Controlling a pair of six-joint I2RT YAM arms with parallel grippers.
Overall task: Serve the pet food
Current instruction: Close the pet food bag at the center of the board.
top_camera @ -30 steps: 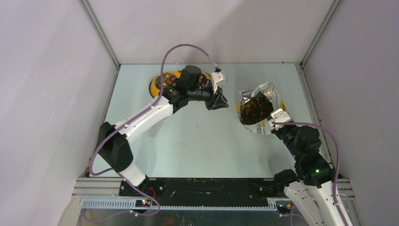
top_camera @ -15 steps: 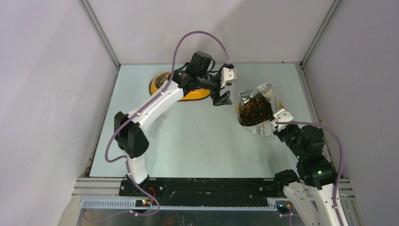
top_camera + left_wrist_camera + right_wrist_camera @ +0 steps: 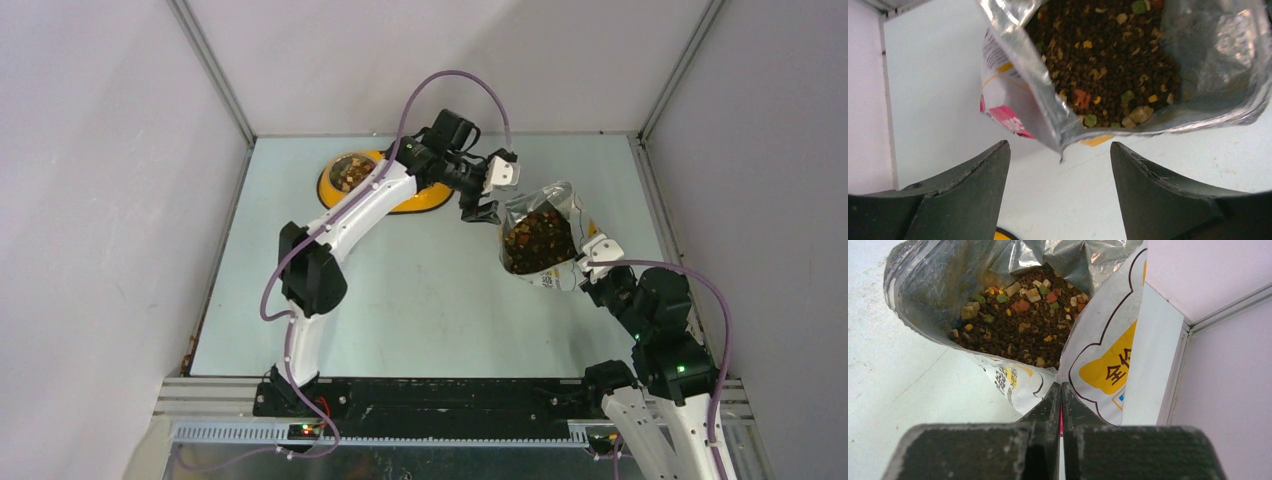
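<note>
As right wrist shows, jaws pinch bag (image 3: 1098, 365)

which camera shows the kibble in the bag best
Right wrist view: the kibble lies close and unblocked in the open bag mouth. The left wrist view is close too but cuts it off at the top edge. The top view shows only a small dark patch.

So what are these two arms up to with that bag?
The right gripper is clamped on the edge of an open foil bag, keeping it propped up with the kibble showing. The left gripper, open and empty, hovers just outside the bag's mouth. A yellow feeder at the back already has some food in one bowl.
</note>
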